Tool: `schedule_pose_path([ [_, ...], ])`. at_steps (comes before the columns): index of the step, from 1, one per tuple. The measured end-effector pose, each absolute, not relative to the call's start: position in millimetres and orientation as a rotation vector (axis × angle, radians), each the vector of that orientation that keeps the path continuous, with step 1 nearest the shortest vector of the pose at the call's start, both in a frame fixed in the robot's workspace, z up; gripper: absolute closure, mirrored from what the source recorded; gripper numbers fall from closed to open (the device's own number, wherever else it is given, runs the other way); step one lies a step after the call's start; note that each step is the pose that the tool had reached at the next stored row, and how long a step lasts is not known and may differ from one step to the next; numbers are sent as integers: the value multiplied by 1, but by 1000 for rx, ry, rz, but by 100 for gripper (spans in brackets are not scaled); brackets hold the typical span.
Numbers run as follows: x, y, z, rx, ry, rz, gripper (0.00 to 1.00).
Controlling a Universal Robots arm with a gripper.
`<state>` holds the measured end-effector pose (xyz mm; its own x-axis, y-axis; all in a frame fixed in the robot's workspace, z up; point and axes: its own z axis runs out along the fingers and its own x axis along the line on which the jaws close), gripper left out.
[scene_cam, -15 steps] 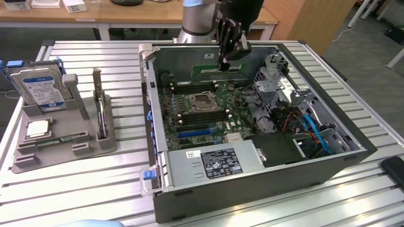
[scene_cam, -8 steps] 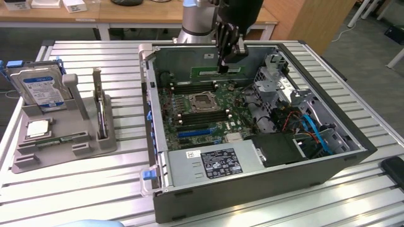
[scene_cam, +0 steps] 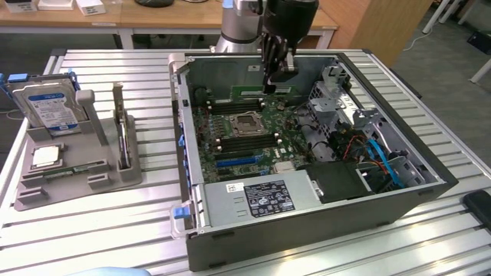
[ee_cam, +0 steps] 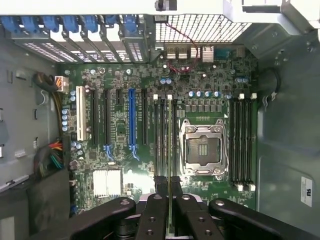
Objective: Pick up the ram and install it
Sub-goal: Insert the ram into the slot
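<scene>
Pinched on edge in gripper [scene_cam: 270,85] inside case [scene_cam: 307,230]: ram [scene_cam: 249,91], kept level above slots [scene_cam: 234,107] and parallel to them, apparently for a straight push down; not yet seated.

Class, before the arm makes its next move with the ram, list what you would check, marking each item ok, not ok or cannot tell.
1. Grip: ok; the gripper is shut on the ram.
2. Access: ok; the case is open and the motherboard is exposed.
3. Position: ok; the ram is over the memory slots beside the processor socket.
4. Exact line-up with one slot: cannot tell.
5. Slot latches open: cannot tell.
6. Seated: not ok; the ram hangs above the motherboard.
</scene>
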<state>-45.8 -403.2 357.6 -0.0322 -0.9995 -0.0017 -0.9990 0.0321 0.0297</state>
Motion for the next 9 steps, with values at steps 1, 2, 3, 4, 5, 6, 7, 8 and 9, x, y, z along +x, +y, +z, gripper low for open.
schedule_pose_path([
  [1, -46, -403, 356, 2168, -2246, -35, 87],
  [2, -46, -403, 354, 2164, -2250, -35, 87],
  [3, -46, -403, 353, 2161, -2253, -35, 87],
  [4, -46, -403, 351, 2157, -2257, -35, 87],
  [5, -46, -403, 350, 2154, -2260, -35, 87],
  [6, -46, -403, 348, 2151, -2262, -34, 87],
  [7, -46, -403, 346, 2149, -2264, -34, 87],
  [8, -46, -403, 345, 2147, -2265, -34, 87],
  [9, -46, -403, 343, 2146, -2266, -33, 87],
])
